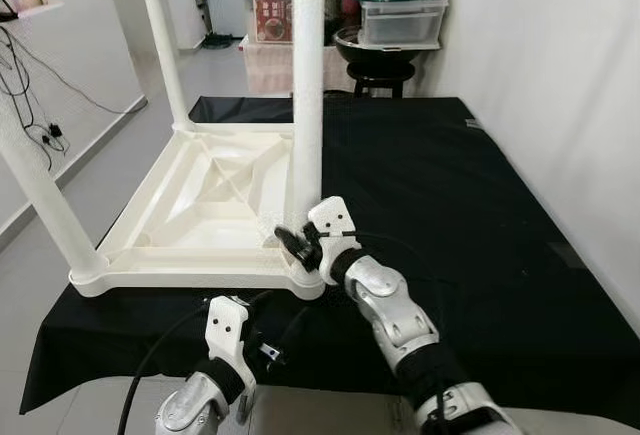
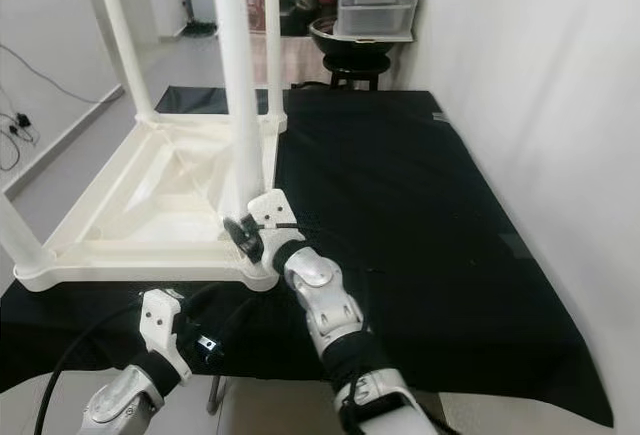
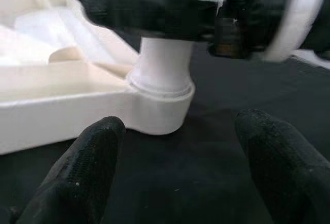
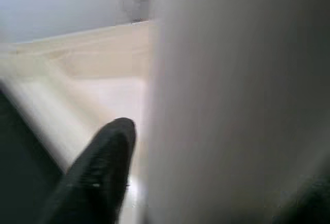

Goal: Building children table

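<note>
Legs up, the white children's table (image 1: pixel 215 205) lies inverted on the black cloth (image 1: pixel 450 215) covering the table, toward its left side, with its near edge close to the table's front edge. Going left to right, we see one leg (image 1: pixel 45 205) standing at the near-left corner of the upturned top, another (image 1: pixel 163 45) at the far-left corner, and the near-right leg (image 1: pixel 307 105) upright in its round socket (image 3: pixel 161 100). Our left tool (image 1: pixel 240 340) hovers at the table's front edge, just before that socket, its fingers (image 3: pixel 87 167) spread wide and touching nothing. Our right tool (image 1: pixel 298 243) sits at the base of the near-right leg, one finger (image 4: pixel 100 172) pressed along it, not closed around the leg. Storage boxes (image 1: pixel 400 15) stand beyond the table's far edge.
</note>
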You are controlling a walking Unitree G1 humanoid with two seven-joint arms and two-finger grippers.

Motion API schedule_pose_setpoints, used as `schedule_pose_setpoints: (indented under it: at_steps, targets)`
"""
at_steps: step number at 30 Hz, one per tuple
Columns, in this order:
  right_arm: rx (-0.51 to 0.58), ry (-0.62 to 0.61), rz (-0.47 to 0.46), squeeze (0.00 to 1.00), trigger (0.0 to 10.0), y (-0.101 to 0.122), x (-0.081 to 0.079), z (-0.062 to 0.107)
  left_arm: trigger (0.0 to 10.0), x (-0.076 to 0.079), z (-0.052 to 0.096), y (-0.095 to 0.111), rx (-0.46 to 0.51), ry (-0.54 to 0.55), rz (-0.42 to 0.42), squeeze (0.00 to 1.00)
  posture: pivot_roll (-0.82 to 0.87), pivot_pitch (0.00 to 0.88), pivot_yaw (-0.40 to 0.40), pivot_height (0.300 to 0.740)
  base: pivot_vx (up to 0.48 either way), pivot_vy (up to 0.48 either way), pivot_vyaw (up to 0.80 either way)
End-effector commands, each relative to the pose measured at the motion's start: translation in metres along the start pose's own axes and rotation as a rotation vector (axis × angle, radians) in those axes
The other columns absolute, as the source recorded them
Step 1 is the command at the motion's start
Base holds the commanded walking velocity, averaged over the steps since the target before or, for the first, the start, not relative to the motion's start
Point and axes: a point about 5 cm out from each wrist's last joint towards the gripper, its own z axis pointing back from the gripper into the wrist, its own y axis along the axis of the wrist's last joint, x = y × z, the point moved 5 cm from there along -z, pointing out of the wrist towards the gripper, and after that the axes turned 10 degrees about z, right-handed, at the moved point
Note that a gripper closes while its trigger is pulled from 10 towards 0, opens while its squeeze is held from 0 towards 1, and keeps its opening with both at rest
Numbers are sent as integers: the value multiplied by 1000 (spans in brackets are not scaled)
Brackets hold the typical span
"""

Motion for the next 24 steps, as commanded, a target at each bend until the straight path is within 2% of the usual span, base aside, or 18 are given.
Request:
schedule_pose_setpoints:
  at_steps: [1, 2, 3, 5, 6, 9, 10, 12, 17, 18, 19, 20, 21, 24]
  targets:
    - [58, 36, 7, 1000, 10000, 19, 2, -4, 10000, 0, 1, -2, -4, 7, -3, 0, 22, 0, -53, 740, 0, 0, 0]
    - [94, 115, -3, 0, 10000, 29, 10, -2, 10000, 0, 1, -1, -3, 7, -4, 0, 29, 0, -51, 740, 0, 0, 0]
    - [94, 115, -3, 0, 10000, 29, 10, -2, 10000, 0, 1, -1, -3, 7, -4, 0, 29, 0, -51, 740, 0, 0, 0]
    - [120, 242, 28, 0, 10000, 35, 11, 2, 10000, 0, 1, -1, -4, 8, -6, 0, 31, 0, -51, 740, 0, 0, 0]
    - [120, 242, 28, 0, 10000, 35, 11, 2, 10000, 0, 1, -1, -4, 8, -6, 0, 31, 0, -51, 740, 0, 0, 0]
    - [116, 424, 88, 0, 10000, 35, 7, 10, 10000, 0, 1, -1, -4, 8, -8, 0, 45, 0, -56, 740, 0, 0, 0]
    - [116, 424, 88, 0, 10000, 35, 7, 10, 10000, 0, 1, -1, -4, 8, -8, 0, 45, 0, -56, 740, 0, 0, 0]
    - [89, 506, 97, 0, 10000, 31, 6, 12, 10000, 0, 1, -1, -3, 9, -10, 0, 54, 0, -61, 740, 0, 0, 0]
    - [59, 536, 72, 0, 10000, 28, 9, 11, 10000, 1, 3, 0, 0, 14, -13, 0, 69, 0, -68, 740, 0, 0, 0]
    - [60, 553, 55, 0, 8667, 28, 9, 11, 10000, 1, 4, 0, 0, 16, -13, 0, 71, 0, -69, 740, 0, 0, 0]
    - [62, 565, 44, 0, 5725, 29, 9, 12, 10000, 2, 4, 0, 0, 17, -13, 0, 71, 0, -69, 740, 0, 0, 0]
    - [64, 572, 38, 0, 5725, 29, 9, 13, 10000, 2, 4, 0, 0, 17, -13, 0, 71, 0, -69, 740, 0, 0, 0]
    - [68, 578, 23, 0, 0, 29, 10, 13, 10000, 2, 5, 0, 0, 18, -13, 0, 75, 2, -67, 740, 0, 0, 0]
    - [72, 595, 6, 0, 0, 29, 12, 16, 10000, 3, 7, 0, 0, 19, -12, 0, 76, 9, -66, 740, 0, 0, 0]
